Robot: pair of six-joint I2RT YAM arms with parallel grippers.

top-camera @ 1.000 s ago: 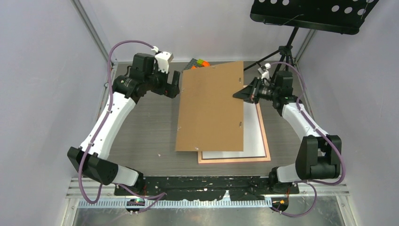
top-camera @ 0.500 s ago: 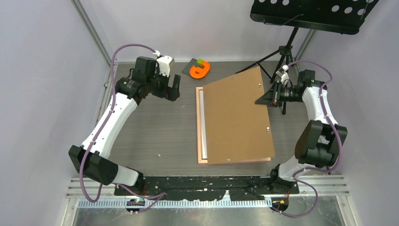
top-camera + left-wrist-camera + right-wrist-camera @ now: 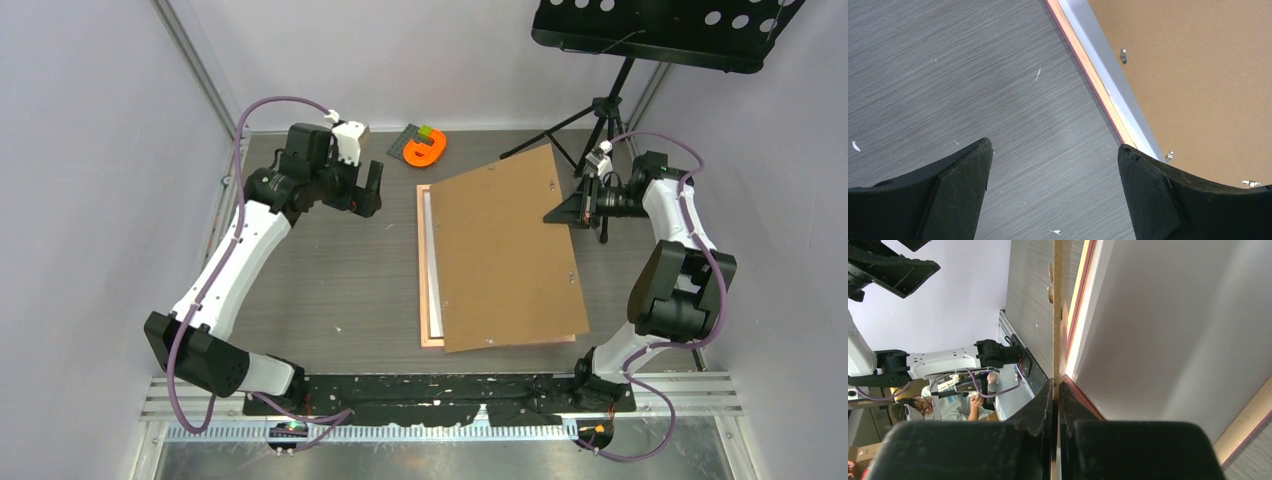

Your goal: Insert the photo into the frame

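The left gripper [image 3: 362, 200] is hovering with its jaws spread wide and nothing between them, over bare tabletop [image 3: 330, 270] just left of the frame [image 3: 421, 270]. The frame is lying flat in the middle of the tabletop. The white strip showing inside its left rail is, I judge, the photo [image 3: 432, 262] lying face down, since its printed side is not showing anywhere. The brown backing board [image 3: 505, 250] is covering nearly all of it, sitting skewed with its far right corner overhanging the frame. The right gripper [image 3: 553, 214] is clenching that board's right edge and holding that side raised off the sheet. Lowering the board while it is crooked is risking a board riding on the rail, or a print dragged askew. The board's metal clips [image 3: 569, 277] are plain to see.
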